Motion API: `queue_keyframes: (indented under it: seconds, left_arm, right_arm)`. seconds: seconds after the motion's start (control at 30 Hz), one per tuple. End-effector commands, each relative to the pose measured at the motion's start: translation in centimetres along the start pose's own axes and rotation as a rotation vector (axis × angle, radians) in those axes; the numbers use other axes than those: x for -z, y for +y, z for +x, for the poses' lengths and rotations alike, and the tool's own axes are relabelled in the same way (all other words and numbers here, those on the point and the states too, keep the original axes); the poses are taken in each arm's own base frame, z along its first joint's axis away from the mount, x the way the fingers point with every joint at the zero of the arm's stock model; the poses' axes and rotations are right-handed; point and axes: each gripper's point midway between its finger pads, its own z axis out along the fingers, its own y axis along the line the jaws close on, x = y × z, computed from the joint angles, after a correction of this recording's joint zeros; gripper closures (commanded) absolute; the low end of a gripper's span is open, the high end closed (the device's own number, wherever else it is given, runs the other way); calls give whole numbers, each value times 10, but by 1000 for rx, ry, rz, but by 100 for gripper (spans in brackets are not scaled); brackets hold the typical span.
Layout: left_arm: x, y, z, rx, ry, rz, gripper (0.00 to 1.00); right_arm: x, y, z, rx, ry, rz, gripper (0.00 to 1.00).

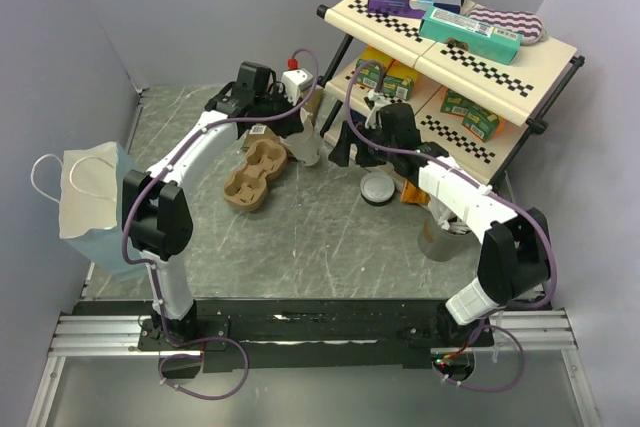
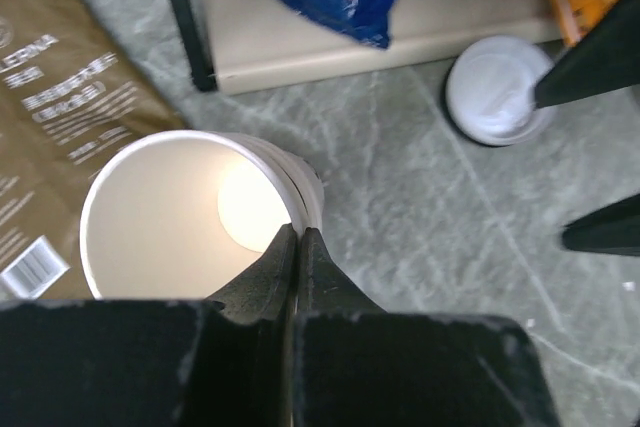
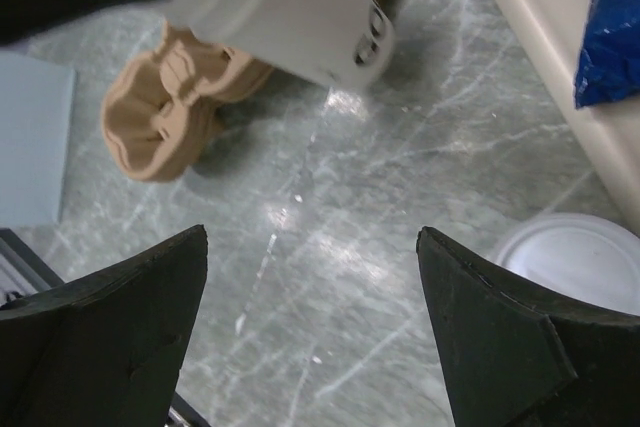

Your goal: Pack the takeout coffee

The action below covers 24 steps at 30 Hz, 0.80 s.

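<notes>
One small white paper cup (image 2: 160, 217), likely light and crushable, is pinched at its four-o'clock rim by the left tool (image 2: 298, 237); the right tool (image 3: 312, 237) gapes empty.

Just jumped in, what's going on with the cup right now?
The left tool is shut on the rim of a white paper cup with no lid on, holding it beside the brown pulp cup carrier, not in it. The right tool is open and empty, hovering between the cup and a round lid lying on the table near the shelf.
</notes>
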Motion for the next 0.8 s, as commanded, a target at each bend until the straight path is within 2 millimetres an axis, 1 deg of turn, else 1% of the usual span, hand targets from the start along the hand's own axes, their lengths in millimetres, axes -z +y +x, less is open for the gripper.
queue_keyframes:
  seconds: [0.0, 0.1, 0.17, 0.2, 0.27, 0.3, 0.4, 0.43, 0.5, 0.53, 0.7, 0.77]
  left_arm:
    - [4, -19, -31, 6, -104, 87, 99]
    - [5, -21, -26, -18, -86, 102, 99]
    - [9, -25, -26, -32, -87, 116, 99]
    - [11, -26, -22, -43, -82, 125, 99]
    - [17, -30, -23, -58, -91, 133, 99]
    - [17, -32, -19, -62, -83, 138, 99]
    - [22, -35, -20, -71, -89, 148, 99]
    - [23, -36, -21, -71, -90, 152, 99]
    - [24, -39, -22, -64, -94, 166, 99]
    - [25, -40, -24, -62, -99, 166, 99]
    - [27, -41, -32, -56, -115, 169, 99]
    - [27, -42, -31, -48, -109, 175, 99]
  right_arm:
    - [0, 28, -47, -40, -132, -72, 8]
    - [-9, 30, -49, -68, -122, -82, 8]
    - [-22, 28, -48, -96, -107, -80, 8]
    - [-25, 30, -50, -111, -108, -86, 8]
    - [-35, 31, -54, -123, -105, -94, 8]
    - [-37, 31, -56, -137, -108, -95, 8]
    - [-46, 32, -65, -147, -112, -99, 8]
    - [-51, 31, -64, -153, -109, -99, 8]
    - [-54, 33, -65, -155, -105, -111, 8]
    - [-58, 32, -63, -159, -94, -112, 8]
    - [-67, 27, -53, -189, -66, -108, 9]
    - [-70, 26, -51, -192, -59, -105, 9]
